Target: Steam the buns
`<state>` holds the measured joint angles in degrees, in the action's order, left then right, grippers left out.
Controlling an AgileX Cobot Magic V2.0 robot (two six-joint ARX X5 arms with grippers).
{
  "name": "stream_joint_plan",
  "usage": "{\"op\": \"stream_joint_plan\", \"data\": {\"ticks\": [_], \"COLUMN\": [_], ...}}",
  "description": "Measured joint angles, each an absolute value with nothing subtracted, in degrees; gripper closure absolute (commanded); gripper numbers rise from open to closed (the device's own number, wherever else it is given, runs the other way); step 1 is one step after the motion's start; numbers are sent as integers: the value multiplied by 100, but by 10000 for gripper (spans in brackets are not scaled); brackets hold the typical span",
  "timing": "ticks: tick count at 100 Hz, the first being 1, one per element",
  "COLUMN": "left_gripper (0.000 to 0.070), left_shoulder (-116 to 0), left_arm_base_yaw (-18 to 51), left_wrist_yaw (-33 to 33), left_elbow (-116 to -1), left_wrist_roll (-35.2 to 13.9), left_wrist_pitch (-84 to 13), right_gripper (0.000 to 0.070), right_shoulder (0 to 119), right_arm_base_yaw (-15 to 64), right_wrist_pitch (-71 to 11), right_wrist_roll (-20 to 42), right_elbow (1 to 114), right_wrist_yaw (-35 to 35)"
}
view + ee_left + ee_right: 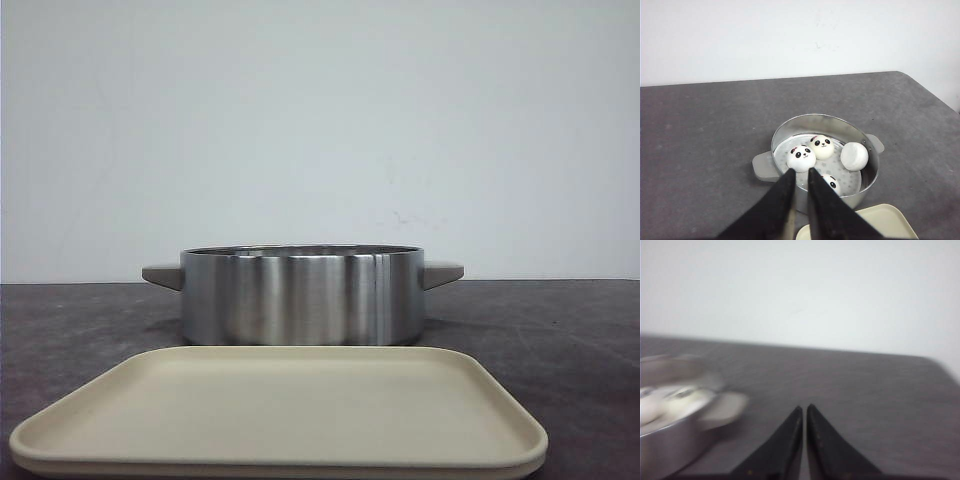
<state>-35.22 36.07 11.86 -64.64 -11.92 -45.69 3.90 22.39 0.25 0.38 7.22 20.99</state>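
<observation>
No words or labels show on anything. The left hand [801, 176] is pinched almost shut and holds nothing. It hangs over the shiny pot [867, 165] on the gray bench [700, 130]. Four buns [801, 158] sit inside the pot; one is half hidden behind the fingers. The cream tray [280, 415] lies just in front, cut off. The right hand [804, 412] is pinched shut too, empty, and its picture is blurry.

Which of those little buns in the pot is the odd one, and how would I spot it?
Find the steel pot with stubby beige handles on the grey table. Four white buns sit inside on its perforated floor. The odd bun lies by the wall on the side away from the left pincer, showing only plain white, while the others show panda faces.
</observation>
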Motion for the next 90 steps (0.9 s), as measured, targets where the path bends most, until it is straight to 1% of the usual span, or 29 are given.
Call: {"op": "stream_joint_plan", "data": {"ticks": [6, 16, 25, 30, 51, 90], "left_gripper": [700, 700, 700, 700, 700, 700], "left_shoulder": [-3522, -3522, -3522, -3522, -3522, -3522], "left_arm_base_yaw": [3607, 3607, 3607, 3607, 3607, 3607], "left_wrist_yaw": [1186, 1186, 1186, 1186, 1186, 1186], "left_elbow": [-6464, -6464, -6462, -6464, -6464, -6464], "left_wrist_roll": [-1192, -1192, -1192, -1192, -1192, -1192], "left_wrist_pitch": [-4569, -4574, -4571, -4569, -4569, -4569], "right_gripper": [693, 693, 693, 693, 693, 693], "right_shoulder": [8, 40, 38, 36, 36, 30], "right_arm_base_yaw": [1791, 1140, 755, 615, 368, 255], "right_wrist_pitch": [47, 19, -67, -64, -923, -923], "right_wrist_roll": [36, 34, 91, 169, 344, 344], "right_elbow": [504, 368, 226, 121, 82, 89], "right_wrist_yaw": [2043, 1741, 1365, 1264, 1004, 895]}}
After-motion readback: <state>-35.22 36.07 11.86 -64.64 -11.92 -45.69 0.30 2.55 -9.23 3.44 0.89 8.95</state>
